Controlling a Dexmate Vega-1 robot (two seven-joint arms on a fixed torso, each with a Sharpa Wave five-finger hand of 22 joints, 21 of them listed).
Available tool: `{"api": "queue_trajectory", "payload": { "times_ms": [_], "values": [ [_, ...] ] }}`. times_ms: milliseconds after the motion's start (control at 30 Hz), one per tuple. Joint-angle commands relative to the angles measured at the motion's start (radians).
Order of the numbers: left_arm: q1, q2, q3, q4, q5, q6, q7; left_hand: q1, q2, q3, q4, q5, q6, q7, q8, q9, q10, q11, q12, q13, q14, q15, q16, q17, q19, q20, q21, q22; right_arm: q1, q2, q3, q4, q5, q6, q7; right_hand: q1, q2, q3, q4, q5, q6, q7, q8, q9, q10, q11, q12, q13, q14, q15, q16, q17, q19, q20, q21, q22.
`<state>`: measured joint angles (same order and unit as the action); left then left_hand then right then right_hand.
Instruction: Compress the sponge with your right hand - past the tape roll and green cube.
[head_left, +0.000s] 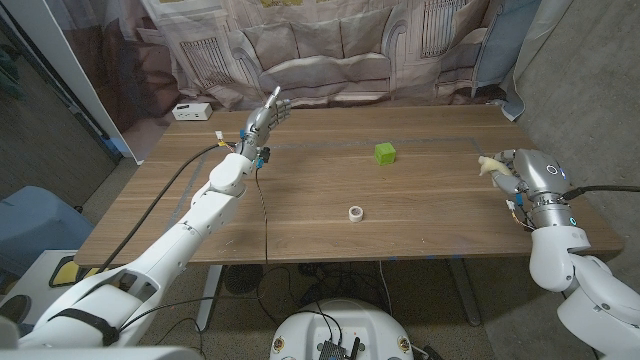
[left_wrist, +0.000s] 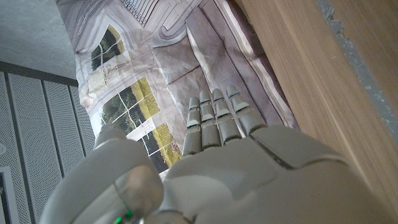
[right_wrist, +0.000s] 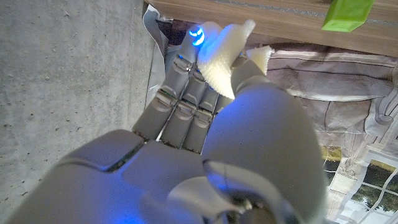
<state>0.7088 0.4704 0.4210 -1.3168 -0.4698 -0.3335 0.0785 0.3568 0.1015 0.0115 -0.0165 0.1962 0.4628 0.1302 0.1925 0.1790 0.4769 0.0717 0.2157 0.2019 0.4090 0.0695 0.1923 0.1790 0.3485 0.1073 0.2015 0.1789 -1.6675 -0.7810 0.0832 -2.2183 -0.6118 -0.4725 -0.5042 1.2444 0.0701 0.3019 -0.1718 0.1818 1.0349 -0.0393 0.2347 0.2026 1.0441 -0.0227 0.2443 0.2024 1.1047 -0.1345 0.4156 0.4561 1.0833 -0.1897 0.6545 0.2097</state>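
Sponge (right_wrist: 222, 57), pale yellow and crumpled, sat squeezed in the right hand (head_left: 512, 170) at the right edge of the frame in the head view, above the counter's (head_left: 420, 210) right side. In the right wrist view the fingers (right_wrist: 186, 93) and thumb closed around it, with a blue glow on the fingertips. The green cube (head_left: 385, 153) stood near the middle of the frame, well apart from the hand, and the tape roll (head_left: 355, 213) lay below it, nearer the bottom. The left hand (head_left: 264, 118) hovered at the upper left of the counter, fingers (left_wrist: 214, 121) straight and pressed together, holding nothing. A small white box (head_left: 191, 111) rested at the counter's far left corner.
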Motion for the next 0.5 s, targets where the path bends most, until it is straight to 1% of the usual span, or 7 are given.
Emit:
{"api": "queue_trajectory", "payload": {
  "times_ms": [33, 100, 133, 267, 333, 400, 500],
  "values": [
    [0.008, 0.002, -0.003, -0.009, 0.002, 0.003, 0.007, 0.000, 0.009, 0.002, -0.006, -0.002, 0.008, -0.004, 0.001, 0.005, 0.012, 0.000, 0.002, 0.004, 0.010, -0.002, 0.000, 0.003, 0.011, 0.003, 0.000, 0.002, 0.015, 0.034, 0.001, 0.011, 0.021, 0.025, -0.038, 0.082, 0.062, 0.005, 0.001, 0.000, 0.026, 0.006, 0.009, 0.004, 0.022, 0.002, 0.009, 0.006, 0.099, -0.101, 0.018, 0.017, 0.020, -0.019, 0.022, 0.007],
    [0.008, 0.002, -0.003, -0.009, 0.002, 0.004, 0.007, 0.000, 0.009, 0.002, -0.006, -0.002, 0.007, -0.004, 0.001, 0.005, 0.012, 0.001, 0.002, 0.004, 0.011, -0.002, 0.000, 0.003, 0.011, 0.003, 0.000, 0.002, 0.014, 0.033, 0.002, 0.010, 0.020, 0.024, -0.037, 0.088, 0.058, 0.004, 0.000, -0.001, 0.030, 0.007, 0.008, 0.003, 0.032, 0.010, 0.012, 0.006, 0.108, -0.101, 0.021, 0.023, 0.025, -0.020, 0.030, 0.008],
    [0.007, 0.002, -0.003, -0.007, 0.002, 0.003, 0.007, 0.000, 0.009, 0.002, -0.006, -0.002, 0.007, -0.004, 0.001, 0.005, 0.012, -0.003, 0.002, 0.004, 0.011, -0.002, 0.000, 0.003, 0.010, 0.003, 0.000, 0.002, 0.016, 0.033, 0.001, 0.007, 0.019, 0.015, -0.031, 0.089, 0.057, 0.004, 0.000, -0.001, 0.031, 0.007, 0.008, 0.003, 0.034, 0.009, 0.012, 0.007, 0.109, -0.101, 0.022, 0.024, 0.026, -0.020, 0.032, 0.008],
    [0.003, -0.002, -0.001, 0.003, 0.000, 0.000, 0.001, 0.000, 0.009, 0.002, -0.006, -0.002, 0.008, -0.004, 0.001, 0.005, 0.013, -0.002, 0.002, 0.004, 0.012, -0.002, 0.000, 0.003, 0.010, 0.003, 0.000, 0.002, 0.016, 0.025, -0.003, 0.003, 0.012, 0.003, -0.022, 0.093, 0.056, 0.004, 0.001, -0.001, 0.036, 0.005, 0.008, 0.003, 0.034, 0.010, 0.012, 0.007, 0.111, -0.100, 0.020, 0.026, 0.025, -0.020, 0.037, 0.009],
    [0.000, -0.005, 0.001, 0.008, 0.000, -0.002, -0.001, 0.000, 0.010, 0.003, -0.006, -0.002, 0.009, -0.003, 0.001, 0.005, 0.013, -0.002, 0.002, 0.004, 0.011, -0.001, 0.000, 0.003, 0.011, 0.003, 0.000, 0.002, 0.018, 0.021, -0.006, 0.000, 0.006, -0.006, -0.016, 0.092, 0.057, 0.005, 0.006, 0.000, 0.028, 0.001, 0.001, 0.003, 0.029, 0.004, 0.009, 0.008, 0.099, -0.097, 0.008, 0.022, 0.009, -0.017, 0.038, 0.010],
    [-0.002, -0.006, 0.002, 0.013, -0.001, -0.003, -0.004, 0.000, 0.010, 0.003, -0.006, -0.002, 0.009, -0.002, 0.001, 0.005, 0.013, -0.002, 0.003, 0.004, 0.011, -0.002, -0.001, 0.003, 0.011, 0.003, 0.000, 0.002, 0.018, 0.015, -0.009, -0.006, 0.001, -0.018, -0.004, 0.088, 0.061, 0.006, 0.013, 0.001, 0.014, -0.002, -0.008, 0.003, 0.009, 0.005, 0.000, 0.010, 0.075, -0.097, -0.012, 0.019, -0.020, -0.015, 0.040, 0.010],
    [-0.006, -0.008, 0.003, 0.019, -0.001, -0.004, -0.006, 0.000, 0.010, 0.003, -0.007, -0.002, 0.008, -0.002, 0.001, 0.005, 0.013, -0.003, 0.002, 0.004, 0.011, -0.002, -0.001, 0.003, 0.010, 0.003, 0.000, 0.002, 0.017, 0.005, -0.011, -0.011, -0.004, -0.032, 0.012, 0.087, 0.059, 0.008, 0.015, 0.005, -0.006, -0.009, -0.019, 0.005, -0.010, -0.001, -0.009, 0.012, 0.041, -0.097, -0.039, 0.016, -0.043, -0.009, 0.046, 0.009]
  ]
}}
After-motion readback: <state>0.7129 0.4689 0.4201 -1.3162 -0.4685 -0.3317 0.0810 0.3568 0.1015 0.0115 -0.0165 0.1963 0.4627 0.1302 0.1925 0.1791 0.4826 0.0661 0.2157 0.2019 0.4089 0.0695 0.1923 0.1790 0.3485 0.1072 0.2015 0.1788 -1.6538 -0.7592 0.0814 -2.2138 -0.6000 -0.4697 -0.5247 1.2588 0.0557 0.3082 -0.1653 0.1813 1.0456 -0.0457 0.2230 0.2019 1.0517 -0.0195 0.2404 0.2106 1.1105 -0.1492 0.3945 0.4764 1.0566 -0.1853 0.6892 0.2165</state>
